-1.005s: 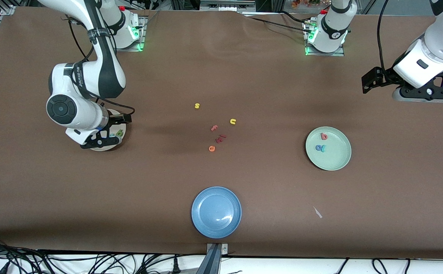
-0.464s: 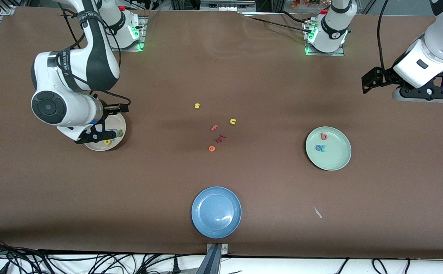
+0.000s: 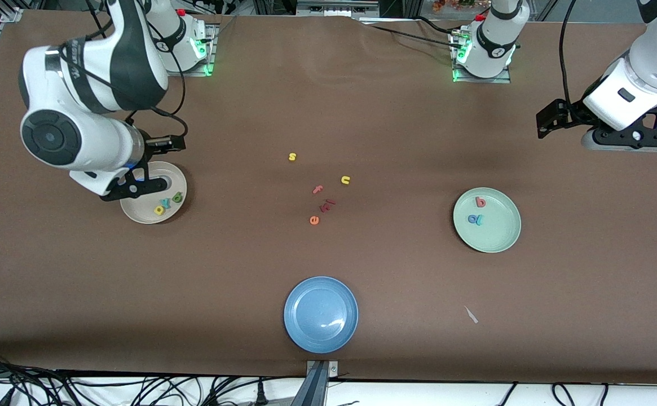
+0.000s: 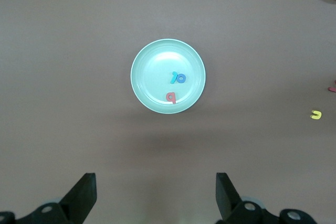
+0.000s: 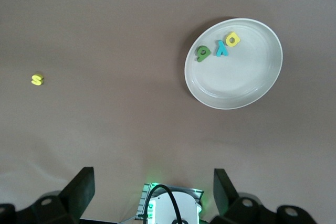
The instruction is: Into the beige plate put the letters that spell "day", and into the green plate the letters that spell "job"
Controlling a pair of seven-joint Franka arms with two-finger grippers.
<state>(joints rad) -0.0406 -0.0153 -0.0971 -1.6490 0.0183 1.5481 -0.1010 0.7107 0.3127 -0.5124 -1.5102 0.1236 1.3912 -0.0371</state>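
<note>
The right gripper (image 3: 136, 189) hangs in the air over the edge of the beige plate (image 3: 136, 213) nearest the bases, at the right arm's end of the table; its fingers (image 5: 79, 187) stand wide apart with nothing between them. In that plate, clear of the gripper and toward the rim nearest the front camera, lie the yellow "a" (image 3: 159, 210), the teal "y" (image 3: 167, 203) and the green "d" (image 3: 177, 197), close together in a short row. Near the middle of the table, well apart from both plates, loose letters lie on the brown cloth: a yellow "s" (image 3: 292, 157), a pink "f" (image 3: 318, 190), a yellow "n" (image 3: 345, 180), two small dark red pieces (image 3: 327, 205) and an orange "e" (image 3: 314, 220). A blue plate (image 3: 321, 314) sits nearest the front camera. Toward the left arm's end lies the green plate (image 3: 500, 237), holding the salmon "b" (image 3: 480, 202) and, just beside it, the blue "o" (image 3: 473, 219) touching the teal "j" (image 3: 480, 220). The left gripper (image 3: 627, 141) waits well apart from that plate, up over bare cloth at the table's end, its fingers (image 4: 84, 192) spread wide and empty.
</note>
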